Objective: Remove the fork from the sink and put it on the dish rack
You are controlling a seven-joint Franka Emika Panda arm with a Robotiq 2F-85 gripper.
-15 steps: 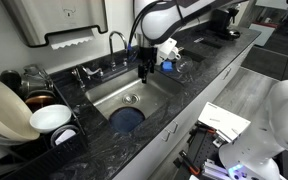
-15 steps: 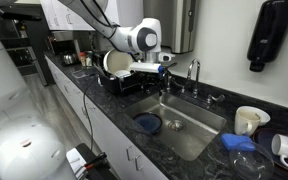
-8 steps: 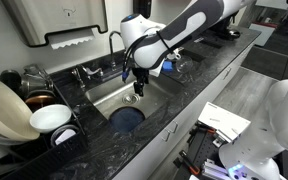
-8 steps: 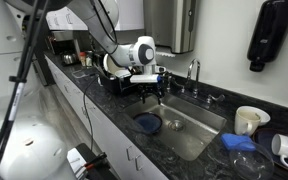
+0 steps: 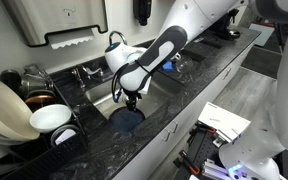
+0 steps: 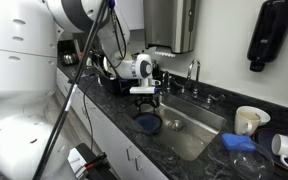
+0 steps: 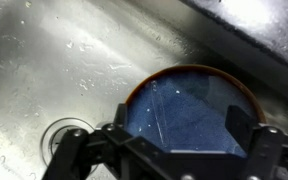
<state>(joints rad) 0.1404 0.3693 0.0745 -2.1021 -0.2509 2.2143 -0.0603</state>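
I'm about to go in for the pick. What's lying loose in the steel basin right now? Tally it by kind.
Dishes: 1, the round blue dish with a dark rim
Utensils: 1, the thin silvery utensil lying across that dish, probably the fork
Total: 2 loose things in the stainless-steel sink, under the open gripper

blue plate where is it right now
In the wrist view the blue plate lies flat in the sink, beside the round drain and right below the open gripper, at the basin end nearer the dish rack.
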